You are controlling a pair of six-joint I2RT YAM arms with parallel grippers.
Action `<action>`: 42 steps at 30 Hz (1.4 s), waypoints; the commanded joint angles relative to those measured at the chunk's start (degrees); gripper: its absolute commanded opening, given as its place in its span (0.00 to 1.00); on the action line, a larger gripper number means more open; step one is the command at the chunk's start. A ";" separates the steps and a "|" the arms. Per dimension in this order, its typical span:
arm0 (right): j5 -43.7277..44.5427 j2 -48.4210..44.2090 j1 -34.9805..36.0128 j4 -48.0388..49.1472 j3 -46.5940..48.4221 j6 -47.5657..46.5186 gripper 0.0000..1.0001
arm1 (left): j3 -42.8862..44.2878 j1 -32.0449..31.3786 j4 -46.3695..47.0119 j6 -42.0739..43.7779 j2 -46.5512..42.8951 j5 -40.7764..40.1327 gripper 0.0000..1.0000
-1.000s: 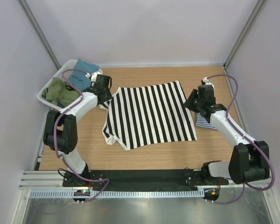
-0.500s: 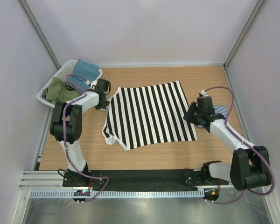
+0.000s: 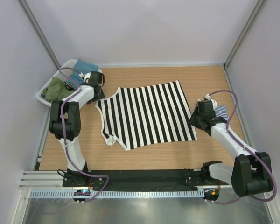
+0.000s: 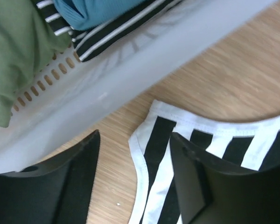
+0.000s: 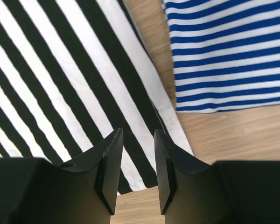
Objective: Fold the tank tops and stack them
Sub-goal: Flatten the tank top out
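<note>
Two tank tops out on wooden table, not yet stacked.

Broad black-and-white top: spread flat at table centre. Long axis left to right, straps at left, hem at right, stripes running near to far. Mostly smooth; near-left corner rumpled and turned under.

Navy-and-white top: far smaller patch, folded small by the look of it. At right side of table, just right of the broad top's hem, with a narrow strip of bare wood between the two.

White basket at far left, holding green, teal and striped cloth. Not part of this job.

Left gripper: at far-left corner of the broad top, just beside the basket wall. Jaws well apart, nothing pinched. White-edged strap end flat on the wood, directly below and between the fingers.

Right gripper: over the right hem, close to its near corner. Fingers apart by a narrow gap, cloth visible beneath, no grip seen; contact with cloth not clear.

Judged: one arm posted at each end of the long axis, left nearer the straps, right nearer the hem. Next move probably a pinch at both ends, then a fold across.

Risks, judged: thin strap slipping from wide jaws; right fingers snagging the navy top alongside.
</note>
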 commanded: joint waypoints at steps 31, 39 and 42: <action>8.46 -7.26 0.23 -14.09 -3.90 15.91 0.39 | -46.25 -19.72 0.51 -25.37 -46.13 6.77 0.48; 8.20 -6.38 0.23 -12.95 -4.52 15.64 0.39 | -48.89 -19.63 1.20 -24.50 -47.90 6.84 0.26; 8.29 -6.38 0.14 -12.86 -4.52 15.64 0.39 | -48.98 -19.63 2.00 -24.15 -46.23 8.16 0.24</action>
